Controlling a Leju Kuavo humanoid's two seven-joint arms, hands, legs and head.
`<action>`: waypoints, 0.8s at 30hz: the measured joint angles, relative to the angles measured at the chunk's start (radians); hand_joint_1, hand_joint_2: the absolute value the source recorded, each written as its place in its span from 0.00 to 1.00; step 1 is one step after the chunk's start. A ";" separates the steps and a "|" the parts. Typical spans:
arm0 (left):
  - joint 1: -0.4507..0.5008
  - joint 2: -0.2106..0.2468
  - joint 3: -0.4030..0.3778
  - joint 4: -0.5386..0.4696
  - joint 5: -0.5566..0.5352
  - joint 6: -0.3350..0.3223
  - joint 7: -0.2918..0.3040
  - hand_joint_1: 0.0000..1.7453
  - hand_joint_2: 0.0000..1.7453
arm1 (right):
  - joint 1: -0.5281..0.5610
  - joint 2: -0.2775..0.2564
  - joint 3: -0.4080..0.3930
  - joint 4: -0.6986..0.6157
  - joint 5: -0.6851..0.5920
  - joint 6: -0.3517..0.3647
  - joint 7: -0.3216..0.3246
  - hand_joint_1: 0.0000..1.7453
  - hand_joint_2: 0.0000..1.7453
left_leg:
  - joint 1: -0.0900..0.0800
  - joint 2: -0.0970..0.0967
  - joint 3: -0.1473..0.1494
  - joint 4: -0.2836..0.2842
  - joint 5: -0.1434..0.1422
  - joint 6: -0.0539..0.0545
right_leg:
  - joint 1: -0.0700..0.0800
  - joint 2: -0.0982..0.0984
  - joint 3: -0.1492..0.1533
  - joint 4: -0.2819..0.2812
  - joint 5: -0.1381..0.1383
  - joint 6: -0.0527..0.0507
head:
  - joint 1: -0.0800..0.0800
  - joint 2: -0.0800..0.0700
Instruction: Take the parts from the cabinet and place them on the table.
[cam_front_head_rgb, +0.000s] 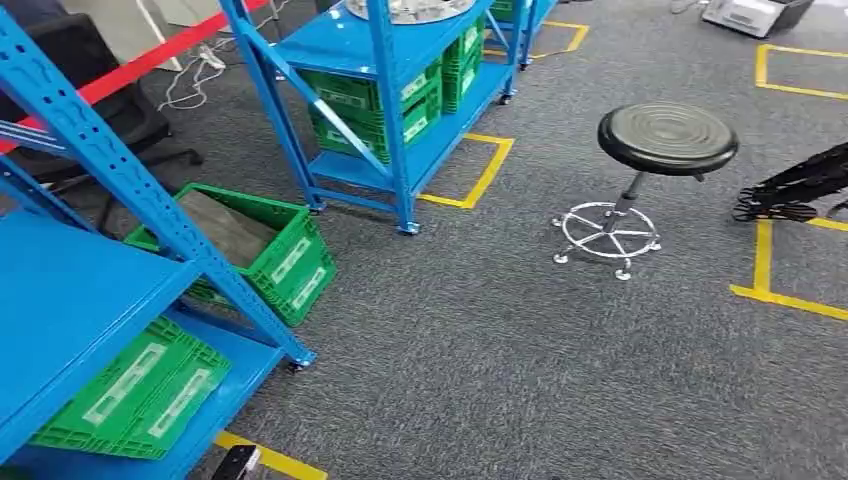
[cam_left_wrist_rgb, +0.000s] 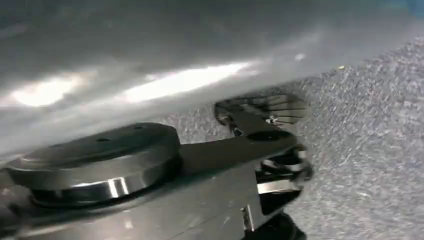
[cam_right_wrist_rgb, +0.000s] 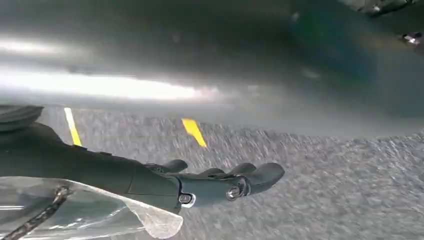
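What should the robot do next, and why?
Probably turn to look for the table: its right hand seems to hold a clear bag, ready to be set down, while the head view faces blue shelves, a stool and carpet.

Shelving to my left, stool to my right.
A green plastic crate (cam_front_head_rgb: 262, 250) sits on the floor between my near blue steel rack (cam_front_head_rgb: 70, 290) and the farther blue rack (cam_front_head_rgb: 385, 70); the black round stool (cam_front_head_rgb: 665, 140) stands well right.
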 joint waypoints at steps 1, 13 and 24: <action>0.000 0.000 0.000 0.000 0.000 0.000 0.000 0.00 0.00 | 0.000 0.000 0.000 0.000 0.002 0.000 0.000 0.00 0.00 | 0.001 0.002 -0.036 0.077 -0.027 -0.002 | 0.001 -0.017 0.000 0.000 -0.001 -0.001 | 0.000 0.000; 0.005 0.003 -0.008 0.000 -0.001 0.001 0.000 0.00 0.00 | -0.009 0.000 0.001 -0.002 0.012 0.000 0.004 0.00 0.00 | -0.008 0.047 0.110 -0.223 0.120 0.050 | 0.008 -0.065 0.009 0.034 -0.056 0.035 | 0.005 0.000; 0.000 -0.001 -0.010 0.000 0.008 0.004 0.003 0.00 0.00 | -0.002 0.000 0.003 0.000 0.020 -0.005 0.004 0.00 0.00 | 0.000 -0.102 0.095 -0.203 0.118 0.025 | -0.011 0.084 -0.013 0.022 -0.009 0.038 | 0.010 0.000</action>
